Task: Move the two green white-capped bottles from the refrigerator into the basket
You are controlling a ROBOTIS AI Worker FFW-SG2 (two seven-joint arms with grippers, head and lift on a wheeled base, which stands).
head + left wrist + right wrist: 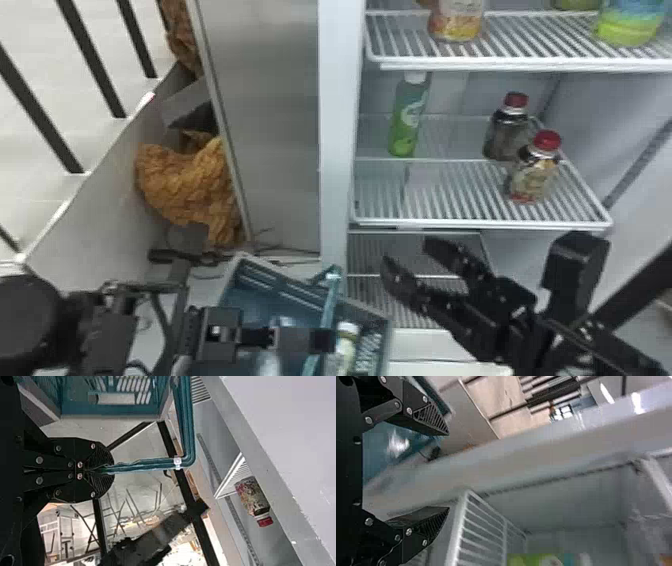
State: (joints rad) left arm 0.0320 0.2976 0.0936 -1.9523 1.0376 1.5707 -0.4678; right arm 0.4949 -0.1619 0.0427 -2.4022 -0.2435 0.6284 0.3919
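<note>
On the middle refrigerator shelf, at its left, a green white-capped bottle (409,120) stands upright. A pale yellowish, white-capped bottle (344,350) is in the teal basket (280,287), partly hidden. My left gripper (322,340) is at the basket's raised handle (327,297); in the left wrist view the left gripper (104,471) is shut on that teal handle (138,465). In front of the refrigerator, below the middle shelf's front edge, my right gripper (409,254) stands open with nothing between its fingers. The right wrist view shows the right gripper (447,471) spread wide.
Two red-capped bottles (532,167) stand on the middle shelf's right side. The upper shelf (530,62) holds more bottles. A white refrigerator frame post (341,130) rises just behind the basket. A brown bundle (192,187) lies at the left.
</note>
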